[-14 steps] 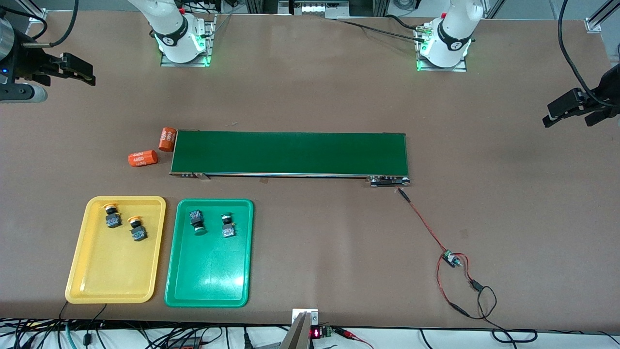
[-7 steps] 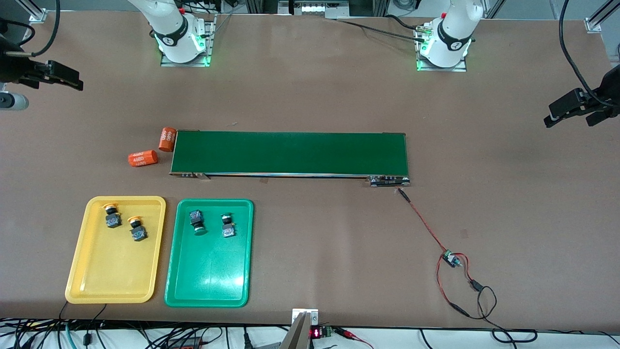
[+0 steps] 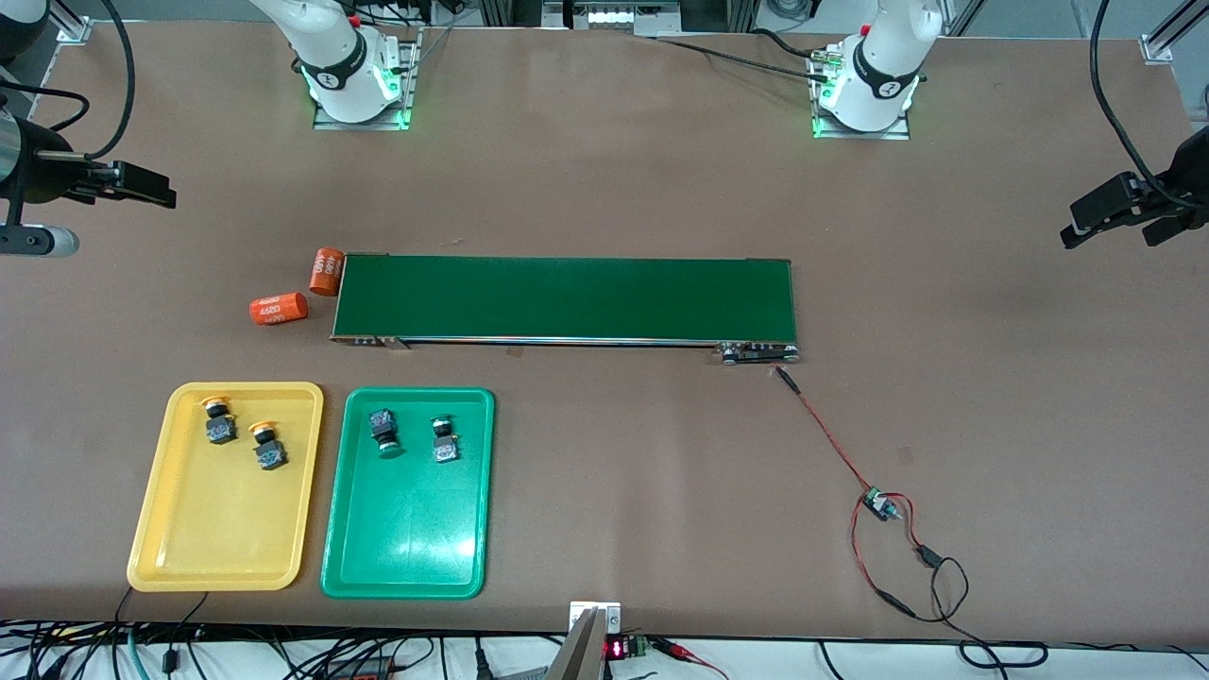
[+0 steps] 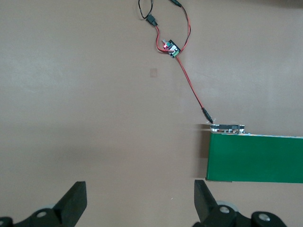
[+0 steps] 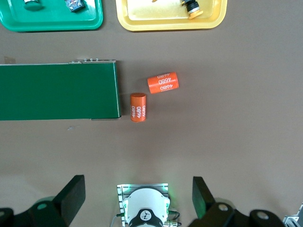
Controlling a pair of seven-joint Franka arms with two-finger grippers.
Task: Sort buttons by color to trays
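Observation:
Two yellow-capped buttons (image 3: 217, 420) (image 3: 267, 446) lie in the yellow tray (image 3: 222, 529). Two green-capped buttons (image 3: 383, 430) (image 3: 444, 440) lie in the green tray (image 3: 406, 538) beside it. My right gripper (image 3: 151, 187) (image 5: 137, 187) hangs open and empty over bare table at the right arm's end, well away from the trays. In the right wrist view both trays show at the frame's edge, the yellow tray (image 5: 170, 21) with one yellow button (image 5: 192, 8). My left gripper (image 3: 1107, 227) (image 4: 140, 189) is open and empty over bare table at the left arm's end.
A long dark-green conveyor belt (image 3: 567, 297) crosses the table's middle, farther from the front camera than the trays. Two orange cylinders (image 3: 279, 309) (image 3: 326, 270) lie by its end nearest the right arm. A red wire with a small board (image 3: 878, 505) trails from its other end.
The right gripper has turned and shifted a little over the bare table at its end. The left arm, buttons and trays have not moved.

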